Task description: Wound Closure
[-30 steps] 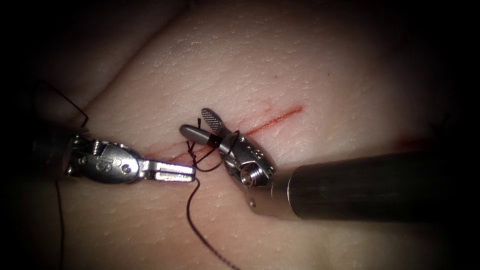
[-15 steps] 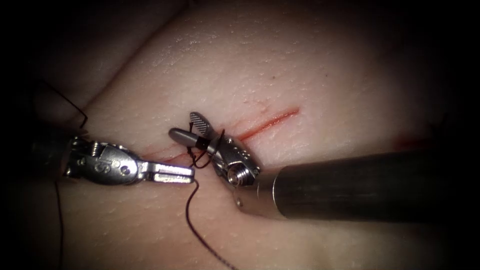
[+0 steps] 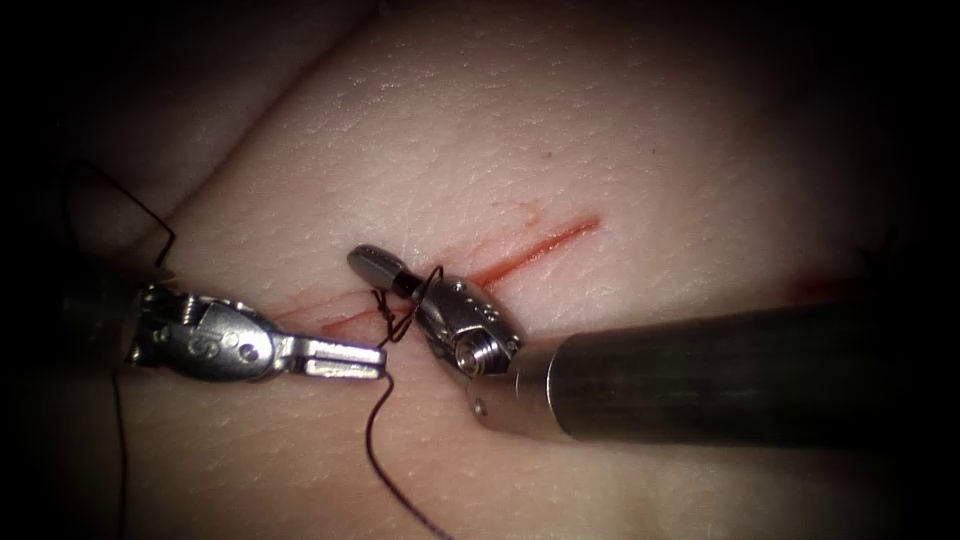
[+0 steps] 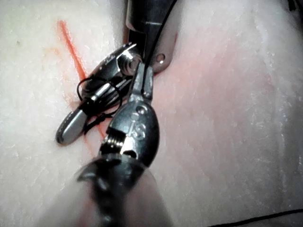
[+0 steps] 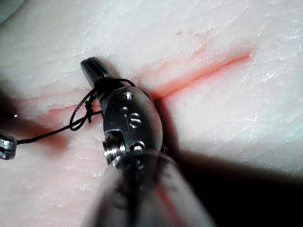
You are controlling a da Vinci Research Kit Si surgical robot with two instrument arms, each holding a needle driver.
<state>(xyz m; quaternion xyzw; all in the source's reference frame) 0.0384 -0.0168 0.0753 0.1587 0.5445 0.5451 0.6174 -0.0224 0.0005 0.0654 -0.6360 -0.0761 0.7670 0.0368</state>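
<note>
Both tools meet over the cut, thread looped around the right one.

Left of centre in the endoscope view, the left tool [image 3: 372,357] clamps the thread [image 3: 372,440], which trails to the bottom edge. The right tool [image 3: 368,263] has its jaws pressed together on a short thread end, a loop wrapped round them, above the cut [image 3: 530,250] in the tissue [image 3: 480,130]. No needle is held.

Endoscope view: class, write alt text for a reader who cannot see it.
Two steel needle drivers meet over a thin red cut in pale tissue: the right tool, jaws shut, wears a loop of dark thread; the left tool holds that thread.
</note>
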